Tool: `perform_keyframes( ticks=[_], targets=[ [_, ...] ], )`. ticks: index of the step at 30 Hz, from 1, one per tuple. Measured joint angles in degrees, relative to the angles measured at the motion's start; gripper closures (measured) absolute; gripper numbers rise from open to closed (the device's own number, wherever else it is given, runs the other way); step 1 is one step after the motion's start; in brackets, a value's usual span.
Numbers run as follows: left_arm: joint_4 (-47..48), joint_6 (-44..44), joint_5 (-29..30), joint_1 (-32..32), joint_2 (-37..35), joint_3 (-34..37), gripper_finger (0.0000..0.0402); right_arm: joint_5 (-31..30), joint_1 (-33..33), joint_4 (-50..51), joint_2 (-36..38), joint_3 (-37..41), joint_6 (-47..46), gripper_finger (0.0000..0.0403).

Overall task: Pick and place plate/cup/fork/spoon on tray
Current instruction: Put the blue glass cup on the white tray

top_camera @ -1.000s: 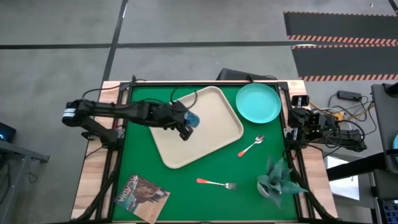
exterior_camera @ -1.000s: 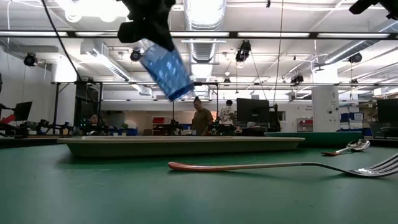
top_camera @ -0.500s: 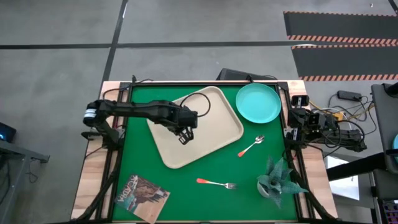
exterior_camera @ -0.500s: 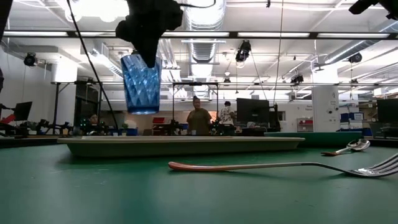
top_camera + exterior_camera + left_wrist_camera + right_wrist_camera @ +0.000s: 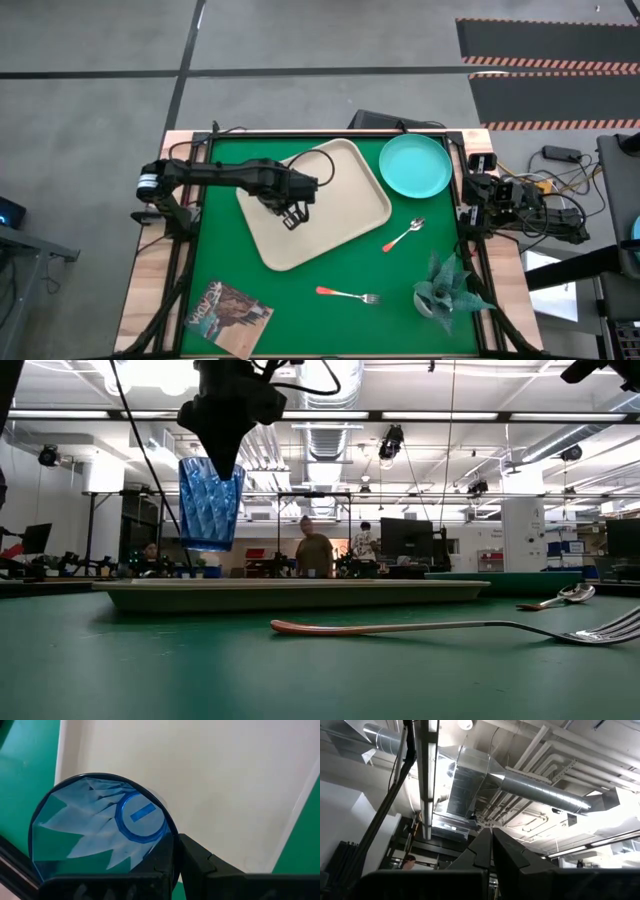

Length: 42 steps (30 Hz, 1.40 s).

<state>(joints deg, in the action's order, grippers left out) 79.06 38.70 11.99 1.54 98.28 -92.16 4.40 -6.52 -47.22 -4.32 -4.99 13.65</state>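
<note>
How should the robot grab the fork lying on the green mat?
Judging by its pose, the fork lies flat, red-orange handle toward the left arm's side, tines toward the potted plant. Coming straight down from above, jaws across the middle of the slim handle, looks best: bare mat lies either side. The left gripper holds the cup above the tray.

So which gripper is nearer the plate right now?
Right. The right gripper is parked at the table edge just beside the plate; the left gripper holds the cup over the tray.

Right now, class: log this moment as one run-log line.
left end effector: shut on cup | cup: upright, above tray | right end effector: parked, shut
</note>
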Motion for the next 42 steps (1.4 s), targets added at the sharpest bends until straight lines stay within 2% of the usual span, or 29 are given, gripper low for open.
perform_keyframes(
  ticks=[16,22,26,42],
  targets=[
    [-0.9,0.2,3.8,0.0,0.0,5.8,0.0398,0.0,0.0,0.2,0.0,0.0,0.5,0.0394],
    [-1.1,0.2,7.3,0.1,0.0,7.6,0.0398,0.0,0.0,0.3,0.0,0.0,0.5,0.0394],
    [-3.6,0.0,7.7,0.1,0.0,8.9,0.0398,0.0,0.0,0.3,0.0,0.0,0.5,0.0394],
    [-3.6,-0.1,11.0,0.1,-0.6,9.7,0.0398,-0.1,0.0,0.6,0.0,0.0,0.5,0.0394]
  ],
)
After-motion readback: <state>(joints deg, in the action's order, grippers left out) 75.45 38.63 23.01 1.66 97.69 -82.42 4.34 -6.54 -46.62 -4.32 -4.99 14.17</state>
